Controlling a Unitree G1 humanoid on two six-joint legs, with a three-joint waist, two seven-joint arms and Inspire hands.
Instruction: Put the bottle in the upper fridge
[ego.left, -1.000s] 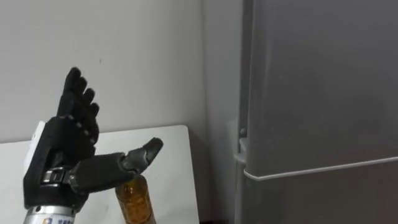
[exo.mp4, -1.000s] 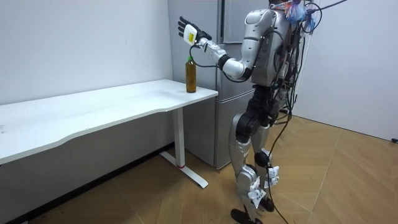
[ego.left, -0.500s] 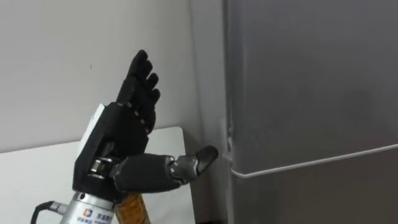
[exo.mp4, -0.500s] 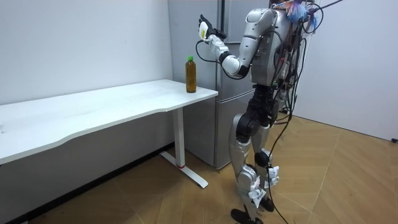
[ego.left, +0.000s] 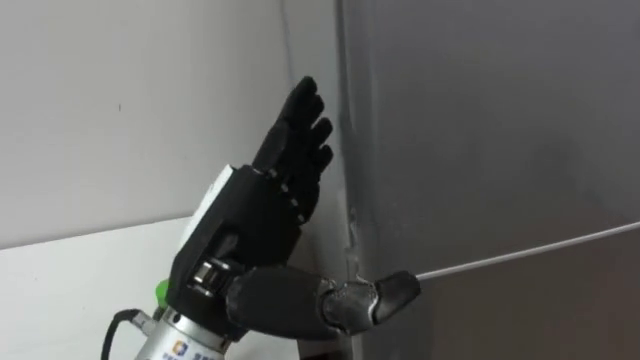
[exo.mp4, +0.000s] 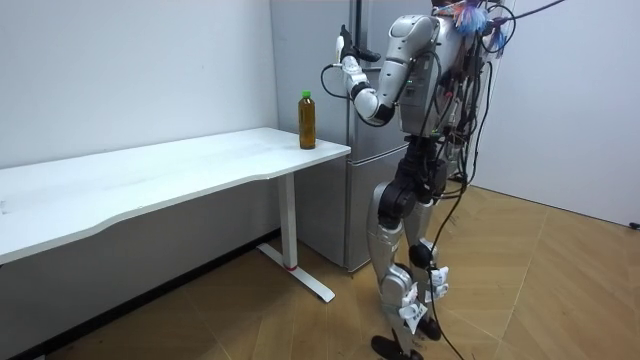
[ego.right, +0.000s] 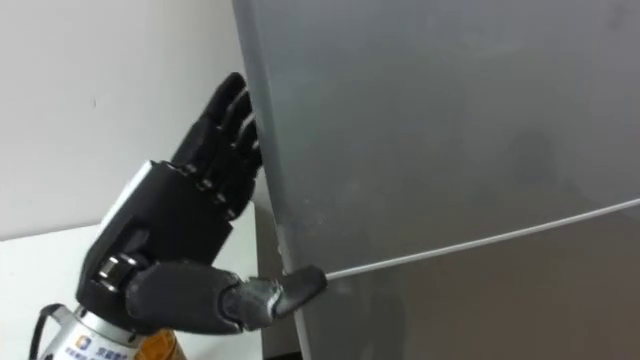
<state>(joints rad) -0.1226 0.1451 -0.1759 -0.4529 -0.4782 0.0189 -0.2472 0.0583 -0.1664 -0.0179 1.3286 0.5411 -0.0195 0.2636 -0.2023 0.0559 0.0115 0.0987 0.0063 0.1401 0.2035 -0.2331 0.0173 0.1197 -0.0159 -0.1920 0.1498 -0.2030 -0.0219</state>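
The bottle (exo.mp4: 307, 120) holds amber liquid and has a green cap. It stands upright at the corner of the white table (exo.mp4: 180, 165), beside the grey fridge (exo.mp4: 365, 110). My left hand (ego.left: 250, 230) is raised and open, fingers straight and pointing up, at the left edge of the upper fridge door (ego.left: 480, 120). Its thumb reaches toward the seam (ego.left: 520, 255) between the upper and lower doors. Both doors are shut. The bottle's cap (ego.left: 160, 291) peeks out below and behind the hand, untouched. In the room view I stand facing the fridge with the left arm lifted to shoulder height.
A white wall (ego.left: 120, 100) runs behind the table, which butts close against the fridge's left side. Wooden floor (exo.mp4: 520, 290) lies open behind me and toward the room view's right.
My left hand has swung from above the bottle rightward to the fridge door's left edge. The head view has turned toward the fridge. The bottle has stayed put.
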